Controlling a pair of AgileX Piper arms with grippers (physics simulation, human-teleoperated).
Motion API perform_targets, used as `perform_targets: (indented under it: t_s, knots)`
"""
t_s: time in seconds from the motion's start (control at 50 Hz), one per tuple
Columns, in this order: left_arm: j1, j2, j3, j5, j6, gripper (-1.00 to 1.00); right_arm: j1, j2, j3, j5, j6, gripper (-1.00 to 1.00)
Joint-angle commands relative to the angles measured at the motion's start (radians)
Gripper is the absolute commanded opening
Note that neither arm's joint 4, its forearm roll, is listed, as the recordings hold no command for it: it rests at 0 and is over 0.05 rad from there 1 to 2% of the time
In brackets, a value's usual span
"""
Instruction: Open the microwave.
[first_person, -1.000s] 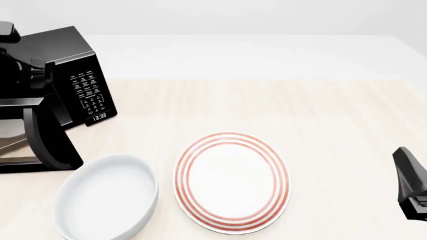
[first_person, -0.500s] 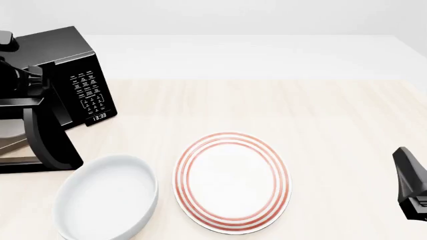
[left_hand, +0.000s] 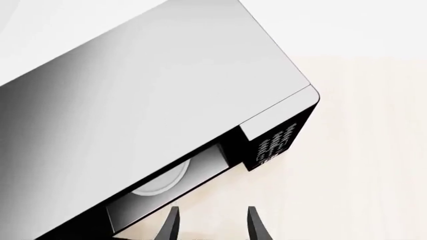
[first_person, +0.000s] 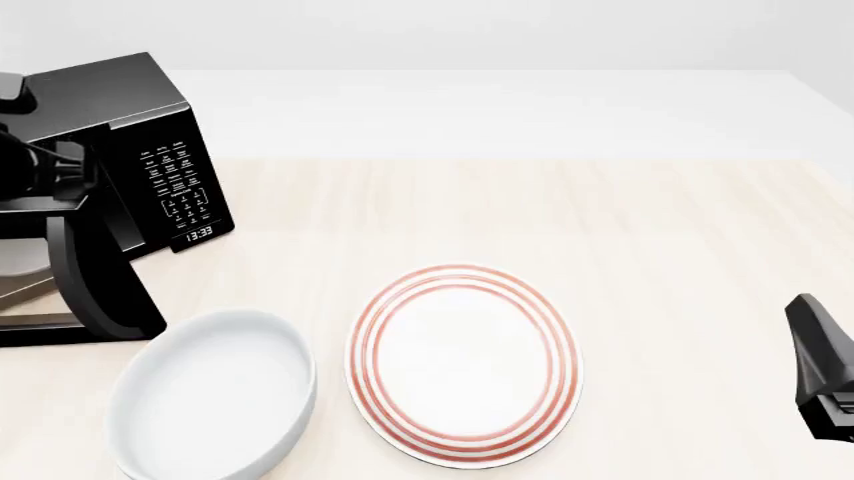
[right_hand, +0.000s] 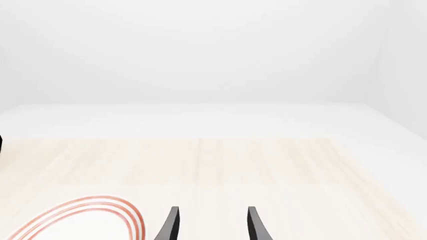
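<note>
**Microwave door swung open at far left; both pincers empty**

Pale wood worktop (first_person: 667, 230) runs under a plain white backdrop in the front view. At the far left stands the microwave (first_person: 127, 110), glossy black, its keypad (first_person: 176, 180) lettered in white above a small clock display (first_person: 198, 234). Its door (first_person: 100, 285) stands swung out toward the camera, seen nearly edge-on, with the cavity partly visible behind it at the frame edge. The left arm (first_person: 40, 165) sits in front of the microwave's upper left; its pincer cannot be made out from this angle. Nearer the camera, a white bowl (first_person: 214, 400) lies just beside a red-ringed plate (first_person: 465, 365); the two are close but contact cannot be confirmed. The right arm (first_person: 825, 370) shows only as a dark part at the right edge, well apart from the plate.

Left wrist view: the left pincer (left_hand: 212, 225) is spread moderately, holding nothing, its two dark fingertips apart over bare worktop. The microwave fills most of the frame, its top reflecting light grey. The open cavity shows a pale turntable (left_hand: 160, 181) inside, with the keypad beside it.

Right wrist view: the right pincer (right_hand: 212, 225) is likewise parted and empty above the worktop. The plate's ringed rim shows near one fingertip, not touching.
</note>
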Motion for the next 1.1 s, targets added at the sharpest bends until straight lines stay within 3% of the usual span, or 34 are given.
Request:
perform_targets:
  t_s: [0.02,1.1]
  knots:
    - [0.006,-0.005,0.009,-0.001,-0.001,1.0,0.0,0.0,0.0,0.0,0.0,1.0]
    - [0.034,-0.128,0.11,0.027,0.003,1.0,0.0,0.0,0.0,0.0,0.0,1.0]
